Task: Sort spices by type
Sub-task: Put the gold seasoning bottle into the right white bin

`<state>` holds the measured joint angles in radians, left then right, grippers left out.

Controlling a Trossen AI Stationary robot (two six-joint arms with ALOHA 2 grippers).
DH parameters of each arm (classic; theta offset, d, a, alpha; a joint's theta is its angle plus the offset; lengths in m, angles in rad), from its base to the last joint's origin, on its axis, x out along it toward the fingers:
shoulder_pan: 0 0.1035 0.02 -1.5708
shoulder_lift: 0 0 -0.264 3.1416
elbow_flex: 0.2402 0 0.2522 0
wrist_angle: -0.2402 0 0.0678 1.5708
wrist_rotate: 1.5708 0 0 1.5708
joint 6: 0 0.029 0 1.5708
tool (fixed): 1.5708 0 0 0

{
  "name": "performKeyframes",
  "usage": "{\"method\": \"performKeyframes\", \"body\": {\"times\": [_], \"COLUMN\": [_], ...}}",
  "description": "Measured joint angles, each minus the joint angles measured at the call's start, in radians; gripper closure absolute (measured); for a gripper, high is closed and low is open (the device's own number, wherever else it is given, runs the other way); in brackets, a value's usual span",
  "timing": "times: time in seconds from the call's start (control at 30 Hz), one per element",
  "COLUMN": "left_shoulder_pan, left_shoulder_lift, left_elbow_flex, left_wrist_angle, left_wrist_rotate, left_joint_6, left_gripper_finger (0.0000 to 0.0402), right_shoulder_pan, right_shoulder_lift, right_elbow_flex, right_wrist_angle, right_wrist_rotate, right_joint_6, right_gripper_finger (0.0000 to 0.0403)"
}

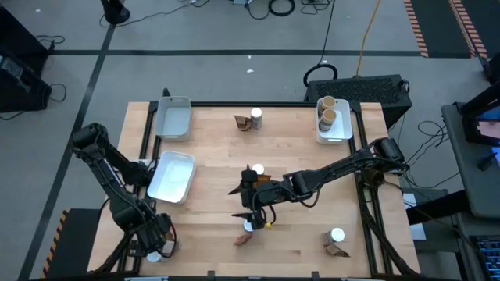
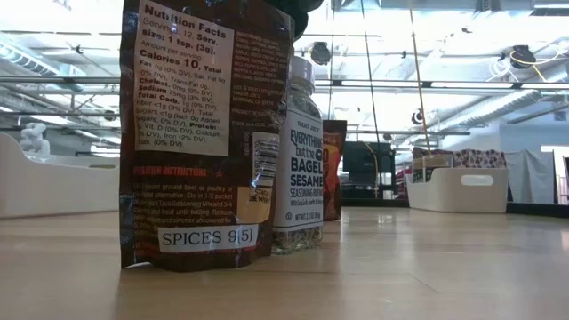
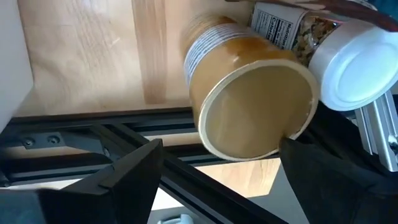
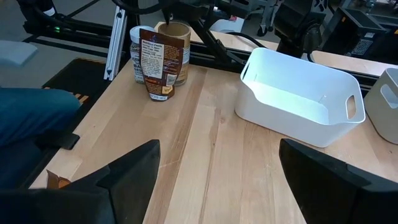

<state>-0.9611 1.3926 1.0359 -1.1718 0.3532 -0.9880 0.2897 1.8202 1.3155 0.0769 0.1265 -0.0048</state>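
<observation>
In the left wrist view a tan-topped jar (image 3: 249, 99) stands at the table's near left corner, beside a white-lidded jar (image 3: 348, 65). My left gripper (image 3: 221, 146) (image 1: 160, 240) is open above the tan-topped jar, pointing steeply down, with a finger on either side of its lid. A brown packet (image 4: 163, 62) stands with these jars. My right gripper (image 4: 217, 162) (image 1: 248, 199) is open over the table's middle with nothing between its fingers. More packets and white-lidded jars stand in pairs (image 1: 248, 119) (image 1: 258, 169) (image 1: 248, 226) (image 1: 336, 236). Two tan-topped jars (image 1: 327, 111) sit in the far right tray. My left gripper comes at the tan-topped jar from above. One finger (image 3: 317, 174) overlaps the rim of the lid (image 3: 283, 127); I cannot tell whether it touches. The other finger (image 3: 134, 171) stands clear of the jar. The jar stands on the table.
White trays sit at the far left (image 1: 173, 117), left middle (image 1: 172, 176) and far right (image 1: 344, 133). The black frame rail (image 3: 93, 124) runs right beside the corner jars. Close to the low camera stand a packet (image 2: 204, 133) and a jar (image 2: 298, 160).
</observation>
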Motion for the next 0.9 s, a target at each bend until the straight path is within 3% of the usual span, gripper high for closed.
{"method": "performKeyframes", "body": {"times": [0.3, 0.5, 0.9], "left_shoulder_pan": [0.033, 0.046, -0.017], "left_shoulder_lift": [-0.008, -0.014, 0.023], "left_elbow_flex": [0.069, 0.159, 0.164], "left_wrist_angle": [-0.136, -0.135, -0.111], "left_wrist_rotate": [-0.049, -0.129, -0.161], "left_joint_6": [0.052, 0.028, -0.027], "left_gripper_finger": [0.0079, 0.0079, 0.0079], "right_shoulder_pan": [0.000, 0.000, 0.000], "right_shoulder_lift": [0.000, 0.000, 0.000], "right_elbow_flex": [0.000, 0.000, 0.000], "right_wrist_angle": [0.001, 0.000, -0.029], "right_wrist_rotate": [0.000, 0.000, 0.000], "right_joint_6": [-0.003, -0.003, 0.010], "right_gripper_finger": [0.0090, 0.0090, 0.0090]}}
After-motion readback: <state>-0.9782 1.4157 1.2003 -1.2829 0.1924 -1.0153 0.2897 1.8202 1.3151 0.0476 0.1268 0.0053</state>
